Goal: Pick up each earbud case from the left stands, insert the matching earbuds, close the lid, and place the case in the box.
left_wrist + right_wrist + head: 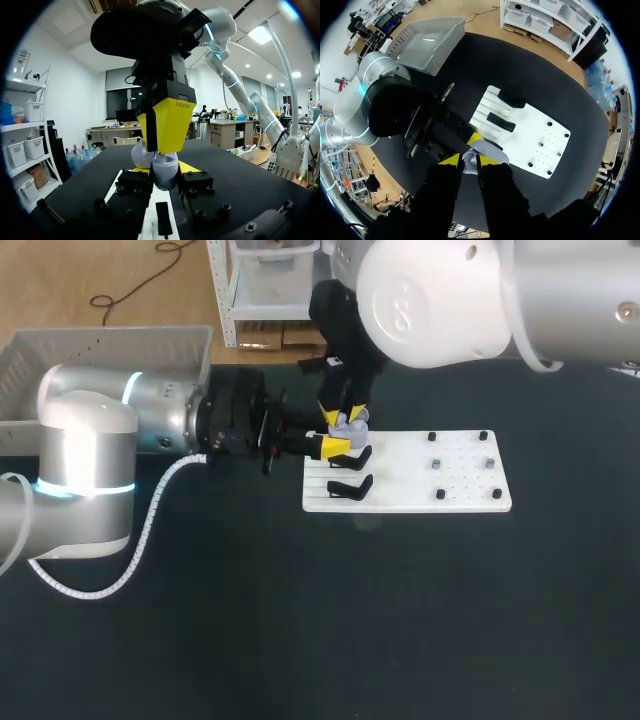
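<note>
A pale lavender earbud case (348,424) hangs just above the left end of the white board (460,490). My left gripper (338,436) comes in level from the left and is shut on the case's lower body (165,175). My right gripper (345,417) comes down from above, its yellow fingers (172,125) opening around the case's upper part. In the right wrist view the case (487,148) lies between my right gripper (469,161) tips, with the left's yellow fingertip (474,138) beside it. Whether the lid is open I cannot tell.
Two black stands (350,487) (353,455) sit bare on the board's left half, under the grippers. Several small dark pieces (437,464) dot its right half. A grey box (100,350) stands at the table's far left corner.
</note>
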Tool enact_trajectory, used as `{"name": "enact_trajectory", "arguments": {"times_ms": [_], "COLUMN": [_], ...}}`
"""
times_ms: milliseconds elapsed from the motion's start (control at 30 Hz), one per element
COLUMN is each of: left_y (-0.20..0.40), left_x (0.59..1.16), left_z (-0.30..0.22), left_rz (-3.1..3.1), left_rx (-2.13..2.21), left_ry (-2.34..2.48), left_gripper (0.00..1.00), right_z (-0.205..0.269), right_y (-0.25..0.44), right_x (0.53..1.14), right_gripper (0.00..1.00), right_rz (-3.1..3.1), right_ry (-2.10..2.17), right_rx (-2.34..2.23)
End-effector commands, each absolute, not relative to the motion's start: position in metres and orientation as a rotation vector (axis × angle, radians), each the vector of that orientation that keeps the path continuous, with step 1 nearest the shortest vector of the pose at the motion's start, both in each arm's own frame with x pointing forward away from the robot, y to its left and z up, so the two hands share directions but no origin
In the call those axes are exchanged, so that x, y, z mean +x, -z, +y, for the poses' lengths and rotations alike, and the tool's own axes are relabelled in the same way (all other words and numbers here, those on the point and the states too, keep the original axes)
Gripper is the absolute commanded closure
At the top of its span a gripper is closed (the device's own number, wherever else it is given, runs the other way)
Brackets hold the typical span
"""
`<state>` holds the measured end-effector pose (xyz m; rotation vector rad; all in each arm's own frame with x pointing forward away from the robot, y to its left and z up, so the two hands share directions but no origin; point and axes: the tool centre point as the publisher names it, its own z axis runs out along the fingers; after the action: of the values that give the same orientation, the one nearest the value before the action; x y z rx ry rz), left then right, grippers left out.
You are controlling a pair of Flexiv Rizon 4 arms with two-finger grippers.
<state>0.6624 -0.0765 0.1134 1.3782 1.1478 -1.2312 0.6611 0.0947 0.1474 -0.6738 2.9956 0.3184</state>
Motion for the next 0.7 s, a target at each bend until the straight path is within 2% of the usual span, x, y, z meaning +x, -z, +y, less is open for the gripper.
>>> {"name": "enact_trajectory", "arguments": {"times_ms": [33,67,467,700], "left_y": [-0.114,-0.114,-0.114,-0.114], "left_x": [0.660,0.660,0.660,0.660], "left_z": [-0.077,-0.077,-0.077,-0.077], "left_rz": [1.146,1.146,1.146,1.146], "left_rx": [1.376,1.376,1.376,1.376], "left_ry": [1.227,1.227,1.227,1.227], "left_gripper": [1.00,1.00,1.00,1.00], "right_z": [0.097,0.096,0.088,0.061], "right_y": [-0.148,-0.150,-0.189,-0.194], "right_x": [0.663,0.661,0.645,0.679], "right_gripper": [0.29,0.00,0.00,0.00], "right_rz": [3.004,3.004,2.934,2.912], "right_ry": [-0.311,-0.310,-0.263,-0.143], "right_rx": [-0.673,-0.672,-0.663,-0.195]}}
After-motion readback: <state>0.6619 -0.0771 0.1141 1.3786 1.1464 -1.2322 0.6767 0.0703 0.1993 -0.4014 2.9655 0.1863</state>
